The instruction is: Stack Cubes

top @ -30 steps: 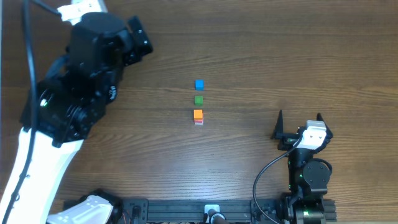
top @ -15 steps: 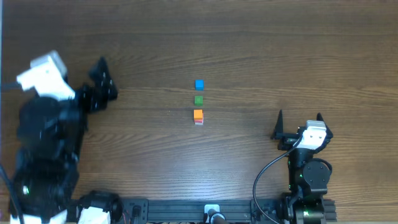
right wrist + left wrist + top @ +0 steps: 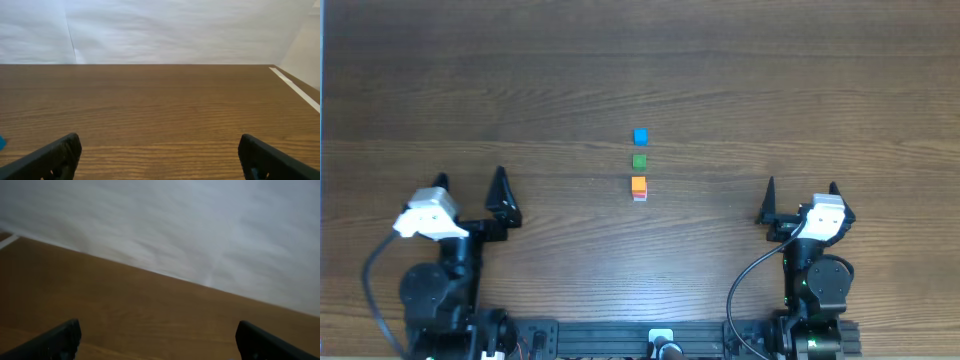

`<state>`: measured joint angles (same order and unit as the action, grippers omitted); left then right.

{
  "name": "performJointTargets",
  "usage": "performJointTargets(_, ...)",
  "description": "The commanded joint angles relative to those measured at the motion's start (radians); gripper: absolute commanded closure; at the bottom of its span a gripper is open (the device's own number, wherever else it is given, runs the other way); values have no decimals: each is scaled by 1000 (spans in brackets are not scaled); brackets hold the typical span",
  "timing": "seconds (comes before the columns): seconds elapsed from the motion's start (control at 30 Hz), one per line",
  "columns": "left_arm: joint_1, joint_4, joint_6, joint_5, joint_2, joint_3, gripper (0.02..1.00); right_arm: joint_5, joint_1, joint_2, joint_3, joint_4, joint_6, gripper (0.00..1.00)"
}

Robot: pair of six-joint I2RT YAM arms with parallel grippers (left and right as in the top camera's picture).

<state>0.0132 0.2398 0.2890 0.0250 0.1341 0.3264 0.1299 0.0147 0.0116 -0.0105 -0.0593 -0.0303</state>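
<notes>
Cubes stand in a short straight row near the middle of the brown wood-grain table (image 3: 820, 80). Farthest from the arm bases is the small blue cube (image 3: 640, 136); next comes the small green cube (image 3: 639, 161), parted from it by a narrow gap; nearest the bases is the small orange cube (image 3: 638, 184). The orange cube sits on top of a pink cube (image 3: 639, 197), of which a thin strip shows at its near edge; the green and blue ones rest singly on the wood. From either arm's side the stacked pair comes first, with the green and blue cubes behind it.

The left gripper (image 3: 470, 187) is coming down, still high above the table's left, close to its base and well apart from the row; its fingers are spread wide and hold nothing. The right gripper (image 3: 801, 192) hangs still at the right, fingers spread wide and holding nothing. A black cable (image 3: 745, 290) loops beside the right arm; a black rail (image 3: 610, 330) runs along the near edge between the bases.

The right wrist view shows plain wood ahead, a white tape strip (image 3: 295, 87) near the table's edge, a pale wall (image 3: 175, 30) beyond, and a sliver of blue (image 3: 1, 142) at the frame's margin, too little to identify.
</notes>
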Motion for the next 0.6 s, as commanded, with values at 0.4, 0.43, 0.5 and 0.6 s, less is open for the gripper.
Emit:
performJointTargets(0.4,-5,-109,-174,-106,-131,-257,20,-9,6,-6,5,-3,-1,7)
performJointTargets(0.43,-5,-111,-174,-106,-131,-262,20,-9,6,-6,5,-3,-1,9)
performJointTargets(0.5,-5,-122,-174,-106,-131,-277,20,-9,6,-6,5,-3,-1,9)
performJointTargets(0.6,-5,-151,-174,-106,-131,-312,20,-9,6,-6,5,-3,-1,9)
